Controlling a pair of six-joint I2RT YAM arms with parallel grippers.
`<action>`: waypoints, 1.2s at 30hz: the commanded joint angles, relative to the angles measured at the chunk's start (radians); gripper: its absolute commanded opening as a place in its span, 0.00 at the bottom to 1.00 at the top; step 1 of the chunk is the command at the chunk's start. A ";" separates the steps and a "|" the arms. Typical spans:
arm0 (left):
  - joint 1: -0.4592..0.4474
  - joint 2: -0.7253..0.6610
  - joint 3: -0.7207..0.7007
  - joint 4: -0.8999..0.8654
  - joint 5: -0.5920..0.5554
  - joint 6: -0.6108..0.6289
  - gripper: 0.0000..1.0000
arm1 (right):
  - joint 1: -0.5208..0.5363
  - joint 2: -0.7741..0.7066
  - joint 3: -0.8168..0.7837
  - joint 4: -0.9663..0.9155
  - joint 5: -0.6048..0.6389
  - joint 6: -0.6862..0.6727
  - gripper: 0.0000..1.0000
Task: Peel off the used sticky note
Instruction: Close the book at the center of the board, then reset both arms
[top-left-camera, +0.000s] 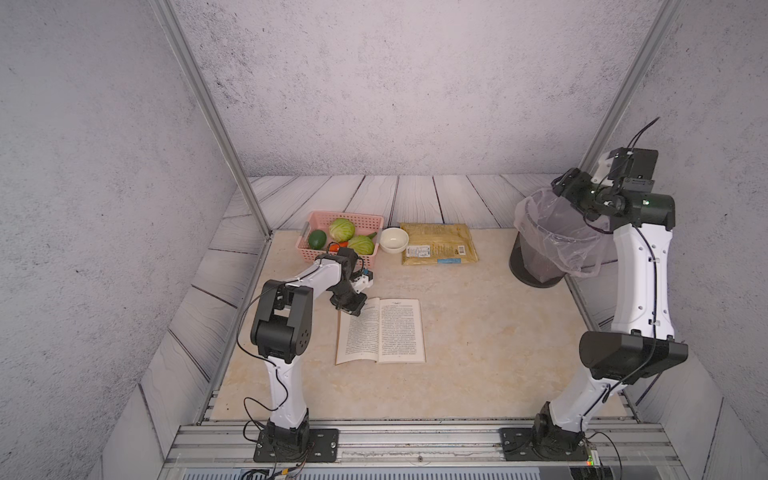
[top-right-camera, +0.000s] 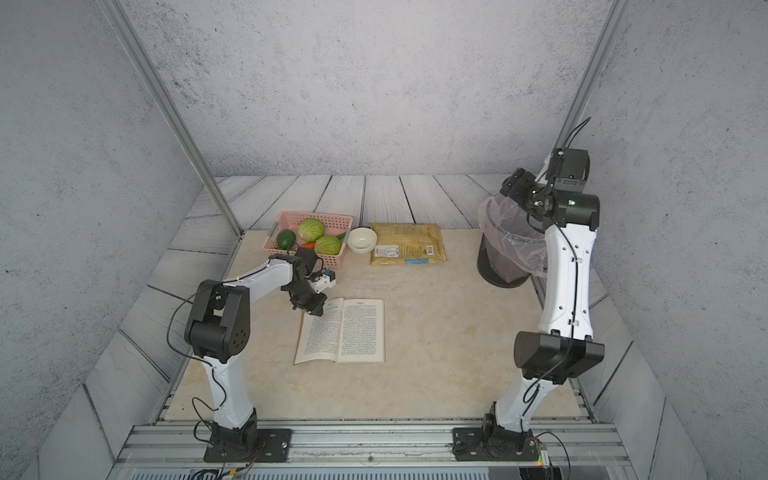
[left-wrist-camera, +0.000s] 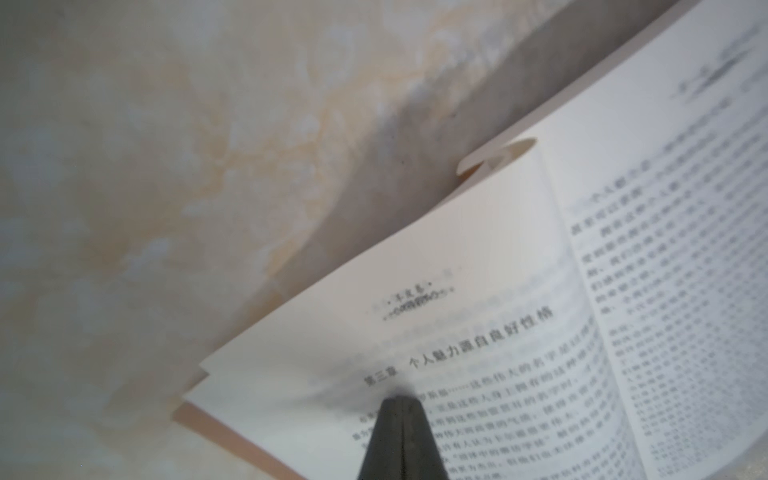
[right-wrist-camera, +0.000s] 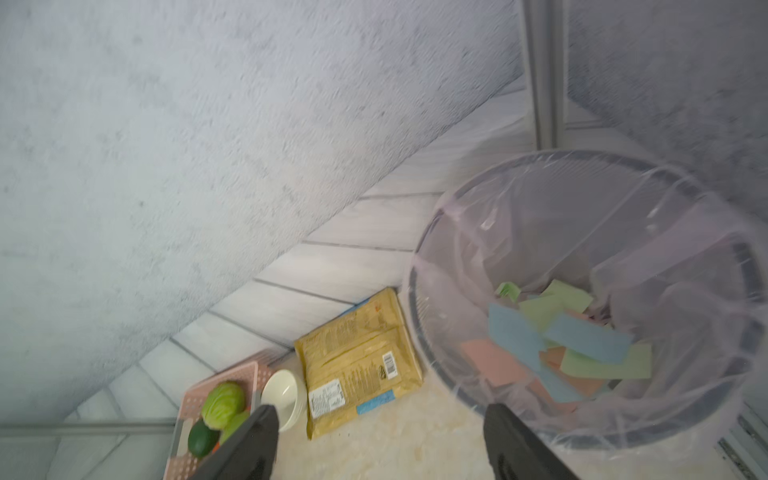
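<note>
An open book (top-left-camera: 386, 332) lies flat in the middle of the table, and no sticky note shows on its pages in either top view. My left gripper (left-wrist-camera: 400, 400) is shut, its tip pressing on the left page near the top; it also shows in a top view (top-right-camera: 312, 309). My right gripper (right-wrist-camera: 380, 409) hangs open and empty over the near rim of the lined waste bin (right-wrist-camera: 419, 266), high at the back right (top-left-camera: 561, 187). Several blue, green and pink sticky notes (right-wrist-camera: 582, 336) lie in the bin. Which one is the used note I cannot tell.
A pink basket (top-left-camera: 365, 220) holding cabbages and an avocado stands at the back left. Beside it are a white bowl (top-left-camera: 394, 240) and a yellow food packet (top-left-camera: 438, 249). The bin (top-left-camera: 536, 266) stands at the back right corner against the frame post.
</note>
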 joint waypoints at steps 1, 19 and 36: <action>0.000 -0.128 0.097 -0.110 0.017 0.040 0.00 | 0.096 -0.133 -0.257 0.050 0.029 -0.044 0.82; 0.142 -0.645 -0.015 -0.123 0.026 0.000 0.56 | 0.370 -0.603 -1.333 0.487 0.113 0.014 0.82; 0.179 -0.761 -0.773 0.785 -0.090 -0.055 0.94 | 0.372 -0.635 -1.514 0.655 0.464 -0.092 0.93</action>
